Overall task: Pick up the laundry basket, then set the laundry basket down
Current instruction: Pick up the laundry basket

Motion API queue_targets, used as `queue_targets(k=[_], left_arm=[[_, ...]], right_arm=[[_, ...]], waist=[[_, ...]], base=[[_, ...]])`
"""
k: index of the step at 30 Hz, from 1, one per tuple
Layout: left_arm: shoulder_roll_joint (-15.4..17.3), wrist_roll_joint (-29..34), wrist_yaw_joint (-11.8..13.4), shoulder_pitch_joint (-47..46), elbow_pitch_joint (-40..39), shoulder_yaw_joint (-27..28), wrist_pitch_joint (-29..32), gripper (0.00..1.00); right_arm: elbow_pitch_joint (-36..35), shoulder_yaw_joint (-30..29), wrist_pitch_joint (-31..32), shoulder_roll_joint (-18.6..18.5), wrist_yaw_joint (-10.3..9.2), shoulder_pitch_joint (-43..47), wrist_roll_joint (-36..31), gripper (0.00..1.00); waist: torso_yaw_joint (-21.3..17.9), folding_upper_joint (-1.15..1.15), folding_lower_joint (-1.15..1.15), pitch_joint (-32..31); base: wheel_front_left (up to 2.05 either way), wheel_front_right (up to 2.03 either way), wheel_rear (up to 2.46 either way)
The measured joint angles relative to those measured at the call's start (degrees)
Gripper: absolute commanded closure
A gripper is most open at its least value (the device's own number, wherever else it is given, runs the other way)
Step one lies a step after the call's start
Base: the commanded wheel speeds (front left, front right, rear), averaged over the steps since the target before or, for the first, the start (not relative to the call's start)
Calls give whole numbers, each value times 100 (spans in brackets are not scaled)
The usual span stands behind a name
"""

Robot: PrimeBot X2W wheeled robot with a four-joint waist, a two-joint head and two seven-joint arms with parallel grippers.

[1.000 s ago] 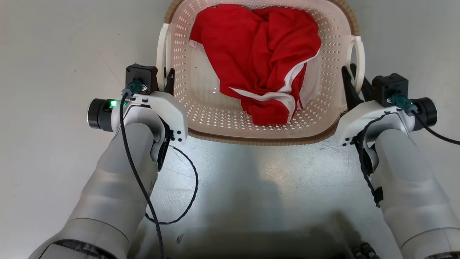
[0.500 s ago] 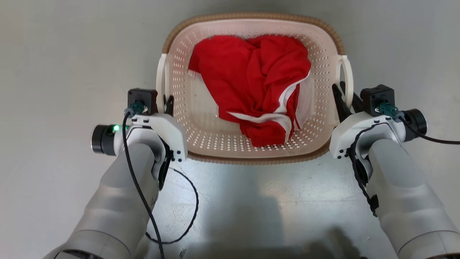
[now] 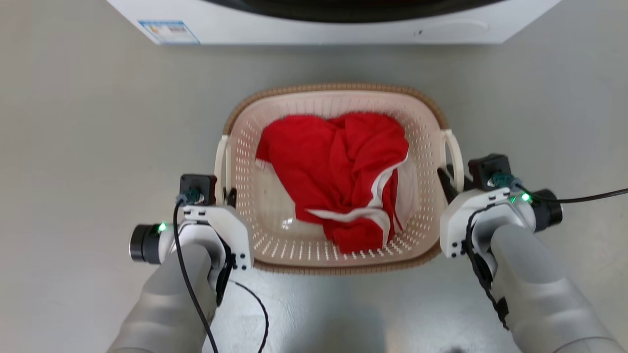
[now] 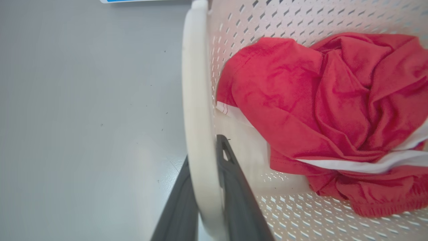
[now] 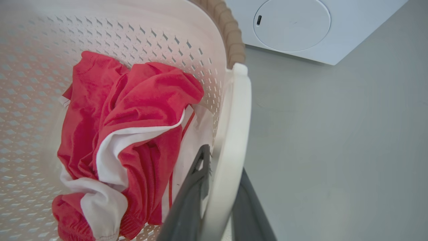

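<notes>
While both pincers are clamping its loops, I am judging how the basket (image 3: 338, 89) will carry. It is sitting in front of the washer (image 3: 314, 29), near it but apart. Whether its base is touching the floor (image 3: 73, 122) I cannot tell. The left gripper (image 4: 203, 150) is pinching the left handle (image 4: 195, 83), one finger on each side of the loop. The right gripper (image 5: 223, 160) is doing the same on the right handle (image 5: 239, 110). I am expecting a light load: thin perforated plastic with only a red cloth (image 3: 338, 166) lying inside. The walls are looking flexible and the handles smooth, so I am reckoning that a level, even lift from mid-loop is the safest.
</notes>
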Motion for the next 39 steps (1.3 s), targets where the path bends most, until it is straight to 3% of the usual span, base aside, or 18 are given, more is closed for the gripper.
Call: queue_targets(k=[22,39], left_arm=[[31,-129,67,1230,141,-240,502,100],[38,-202,116,1908,145,-431,702,100]], right_arm=[[-13,1298,632,-1,-2,1142,1393,100],[20,1664,805,8,-2,1746,1923,100]], waist=[[-203,0,0,-1841],[-335,0,0,-2989]], base=[[0,0,0],[0,0,0]])
